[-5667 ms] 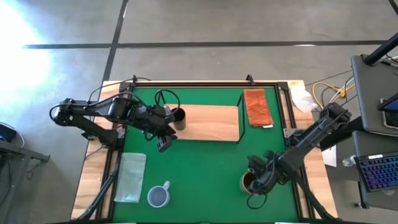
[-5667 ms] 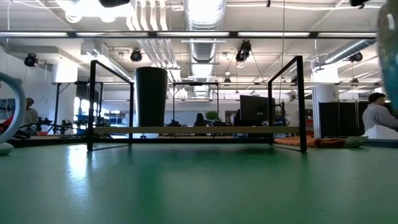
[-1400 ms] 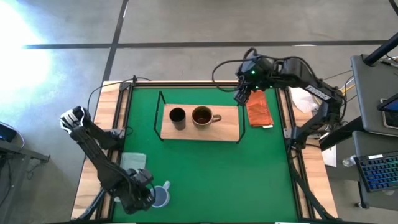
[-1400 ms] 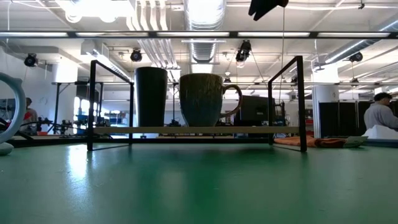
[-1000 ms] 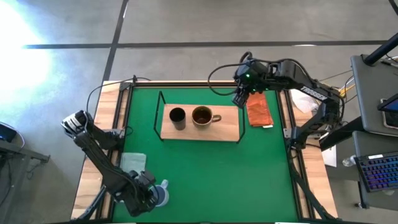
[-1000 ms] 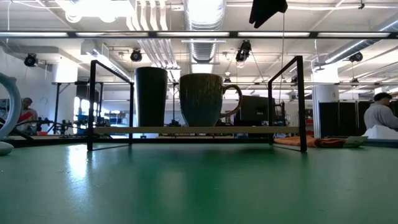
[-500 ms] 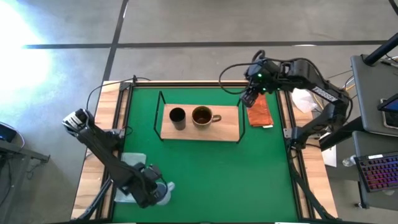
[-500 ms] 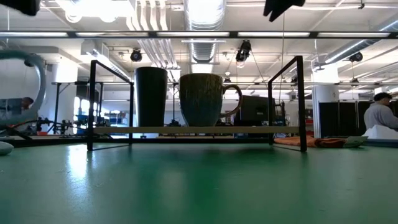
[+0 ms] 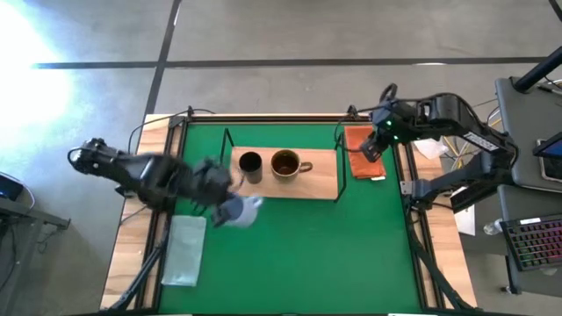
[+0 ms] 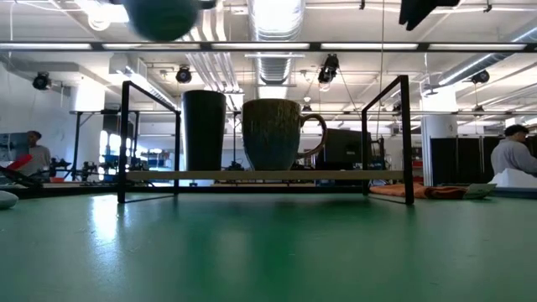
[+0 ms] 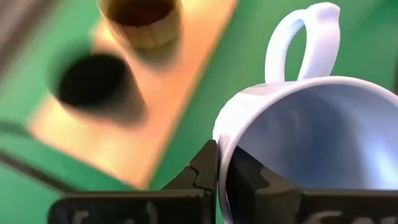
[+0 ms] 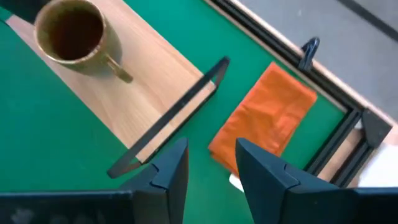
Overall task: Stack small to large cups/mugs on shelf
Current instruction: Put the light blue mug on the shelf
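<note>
The shelf (image 9: pixel 303 180) is a light-wood board with black wire ends; on it stand the small black cup (image 9: pixel 250 164) and, to its right, the brown-gold mug (image 9: pixel 285 163). My left gripper (image 9: pixel 226 198) is just near of the shelf's left end, high above the green mat, shut on the pale blue-grey mug (image 9: pixel 243 211). In the low view only that mug's rounded underside (image 10: pixel 164 15) shows, at the top. My right gripper (image 9: pixel 374 149) hovers open over the orange cloth (image 9: pixel 364 156), right of the shelf, with nothing between its fingers (image 12: pixel 171 168). My left gripper pinches the blue-grey mug's rim wall (image 11: pixel 222 163), one finger (image 11: pixel 200 174) outside and one (image 11: pixel 252 182) inside. The hold is about a quarter-turn round the rim from the handle (image 11: pixel 305 43). The mug is lifted clear of the mat, and its mouth shows open in the left wrist view.
A pale translucent cloth (image 9: pixel 184 250) lies on the mat at the near left. The shelf's black wire ends (image 10: pixel 123 138) (image 10: pixel 406 138) rise above the board. Black rails frame the table (image 9: pixel 413 158). A person (image 10: pixel 510 159) sits in the room beyond.
My left gripper has shut on the blue-grey mug at the table's near left, lifted it clear and swung it up and toward the far edge, to the shelf's left end. My right gripper has gone toward the table's right edge, from the shelf's right end to over the orange cloth.
</note>
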Robot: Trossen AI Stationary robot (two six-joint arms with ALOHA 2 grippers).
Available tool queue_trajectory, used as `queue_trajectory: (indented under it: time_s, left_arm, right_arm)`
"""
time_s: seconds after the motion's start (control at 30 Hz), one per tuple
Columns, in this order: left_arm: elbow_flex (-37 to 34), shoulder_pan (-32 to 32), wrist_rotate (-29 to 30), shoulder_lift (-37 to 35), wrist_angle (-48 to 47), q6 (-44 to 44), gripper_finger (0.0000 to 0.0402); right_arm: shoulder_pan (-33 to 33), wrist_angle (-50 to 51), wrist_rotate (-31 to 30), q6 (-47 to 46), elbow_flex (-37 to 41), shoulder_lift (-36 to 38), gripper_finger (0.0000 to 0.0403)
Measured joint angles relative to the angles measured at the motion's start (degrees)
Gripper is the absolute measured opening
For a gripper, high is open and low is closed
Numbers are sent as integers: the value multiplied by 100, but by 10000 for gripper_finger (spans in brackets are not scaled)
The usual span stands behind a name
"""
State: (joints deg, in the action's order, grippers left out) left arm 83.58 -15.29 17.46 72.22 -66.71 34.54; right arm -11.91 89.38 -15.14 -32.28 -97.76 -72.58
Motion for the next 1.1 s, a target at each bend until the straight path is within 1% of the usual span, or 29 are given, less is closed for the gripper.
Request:
queue_trajectory:
  time_s: [0.13, 0.27, 0.4, 0.5, 0.6, 0.67, 0.77, 0.87, 0.97, 1.1]
  left_arm:
    - [921, 1094, -198, 560, 311, -1697, 0]
    - [1819, 1905, -838, 1384, 724, -3029, 0]
    - [2908, 2428, -1220, 2368, 816, -3890, 0]
    - [3770, 2693, -1722, 3067, 825, -4330, 0]
    - [4524, 2763, -1881, 3677, 838, -4813, 0]
    - [4872, 2777, -1933, 4035, 837, -5027, 0]
    - [5146, 2794, -1958, 4526, 860, -5234, 0]
    - [5079, 2806, -2025, 4829, 1090, -5358, 0]
    - [5105, 2838, -2043, 5099, 1292, -5426, 0]
    - [5131, 2908, -2022, 5343, 1595, -5485, 0]
  right_arm:
    - [98, -182, 5, -304, 518, 270, 115]
    - [201, -567, 51, -474, 1002, 369, 107]
    - [365, -991, 57, -483, 1279, 365, 100]
    - [484, -1115, -46, -522, 1315, 376, 93]
    - [580, -1039, -518, -790, 1254, 492, 84]
    - [616, -1049, -896, -984, 1199, 652, 77]
    - [640, -1085, -1409, -1278, 1167, 929, 69]
    - [644, -1142, -1823, -1489, 1163, 1202, 63]
    - [640, -1293, -1980, -1512, 1163, 1430, 59]
    - [639, -1419, -2008, -1504, 1163, 1534, 58]
